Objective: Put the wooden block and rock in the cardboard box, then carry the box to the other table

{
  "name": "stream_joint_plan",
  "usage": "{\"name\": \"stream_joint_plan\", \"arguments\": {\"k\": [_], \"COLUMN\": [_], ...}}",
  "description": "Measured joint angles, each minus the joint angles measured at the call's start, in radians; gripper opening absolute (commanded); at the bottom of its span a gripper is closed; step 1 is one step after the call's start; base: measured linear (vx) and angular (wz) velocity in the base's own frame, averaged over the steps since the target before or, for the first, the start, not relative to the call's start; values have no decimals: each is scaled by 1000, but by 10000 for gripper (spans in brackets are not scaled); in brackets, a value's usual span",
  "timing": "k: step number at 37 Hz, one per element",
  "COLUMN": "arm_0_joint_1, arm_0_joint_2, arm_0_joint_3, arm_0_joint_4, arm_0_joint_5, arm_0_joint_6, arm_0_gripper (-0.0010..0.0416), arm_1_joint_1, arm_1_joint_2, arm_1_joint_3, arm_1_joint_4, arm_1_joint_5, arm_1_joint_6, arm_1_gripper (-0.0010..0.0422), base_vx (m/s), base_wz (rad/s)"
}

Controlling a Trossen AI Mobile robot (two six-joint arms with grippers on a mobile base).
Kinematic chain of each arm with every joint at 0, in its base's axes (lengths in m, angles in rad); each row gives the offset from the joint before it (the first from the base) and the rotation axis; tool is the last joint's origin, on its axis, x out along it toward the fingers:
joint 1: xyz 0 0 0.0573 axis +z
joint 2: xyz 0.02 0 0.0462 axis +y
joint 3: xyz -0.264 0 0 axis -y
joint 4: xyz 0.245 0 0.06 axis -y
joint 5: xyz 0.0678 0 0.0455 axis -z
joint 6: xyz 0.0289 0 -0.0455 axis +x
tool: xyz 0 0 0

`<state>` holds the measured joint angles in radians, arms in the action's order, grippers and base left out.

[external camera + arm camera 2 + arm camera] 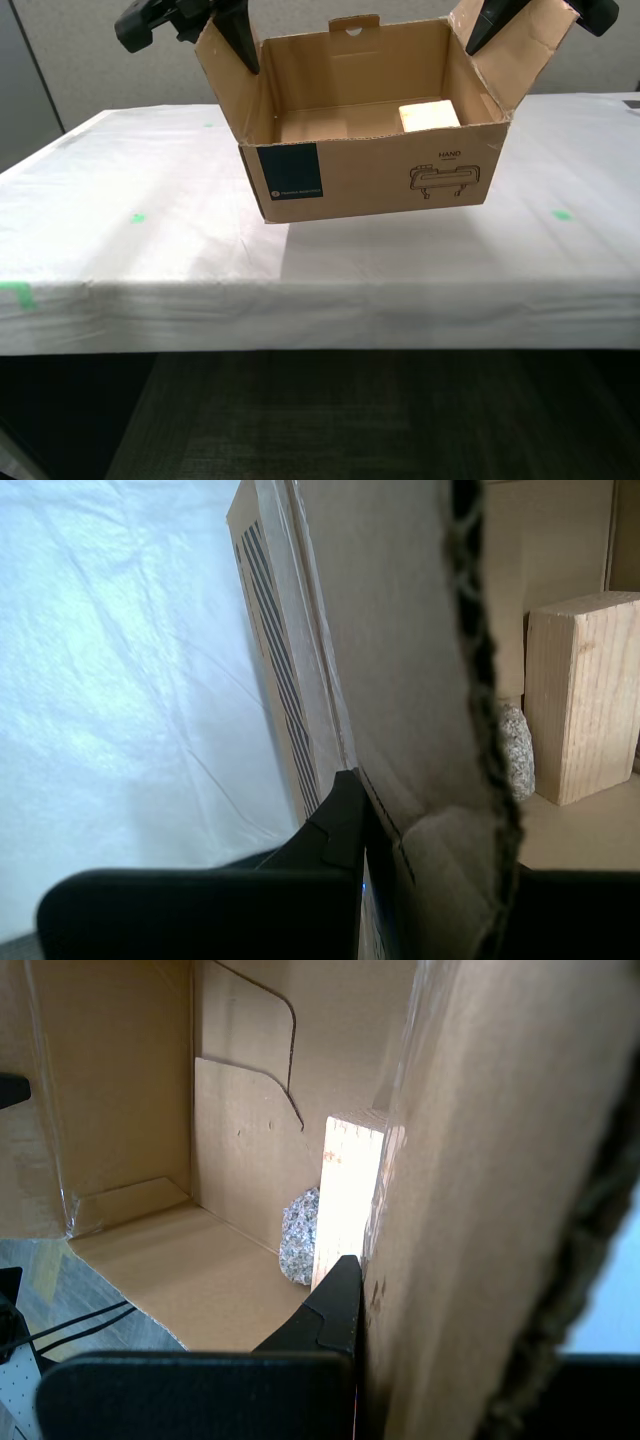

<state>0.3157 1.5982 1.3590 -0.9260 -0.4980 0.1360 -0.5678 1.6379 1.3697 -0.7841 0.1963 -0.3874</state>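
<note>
The cardboard box (370, 175) hangs just above the other table (130, 250), casting a shadow on its whitish wrinkled sheet. My first gripper (483, 35) is shut on the box's side flap at the exterior view's right. My second gripper (240, 45) is shut on the flap at the exterior view's left. The wooden block (430, 115) lies inside, near the first gripper's wall (470, 1160). Both wrist views show the block (348, 1200) (580, 700) with the rock (298, 1245) (517, 750) touching it. In each wrist view one finger (338, 1295) (345, 810) shows, pressed on cardboard; the other is behind the flap.
Green tape marks (138, 217) (563, 214) dot the tabletop, with another (15, 293) at its front edge on the exterior view's left. A grey partition stands behind the table. Dark floor (350, 420) lies below the front edge. Cables (60, 1325) show past the box.
</note>
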Motion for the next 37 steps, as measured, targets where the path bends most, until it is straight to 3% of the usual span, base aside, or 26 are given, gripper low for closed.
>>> {"name": "stream_joint_plan", "arguments": {"k": [7, 37], "arm_0_joint_1": [1, 5], "arm_0_joint_2": [0, 21], "arm_0_joint_3": [0, 4], "arm_0_joint_4": [22, 82], "arm_0_joint_5": [-2, -10], "arm_0_joint_6": [0, 106], "arm_0_gripper": [0, -1], "arm_1_joint_1": [14, 86], "arm_1_joint_2": [0, 0], "arm_1_joint_3": [0, 22], "arm_1_joint_4": [3, 99], "arm_1_joint_5": [0, 9], "arm_1_joint_6": [-7, 1], "arm_1_gripper": [0, -1], "base_vx": [139, 128], "base_wz": [40, -60]}}
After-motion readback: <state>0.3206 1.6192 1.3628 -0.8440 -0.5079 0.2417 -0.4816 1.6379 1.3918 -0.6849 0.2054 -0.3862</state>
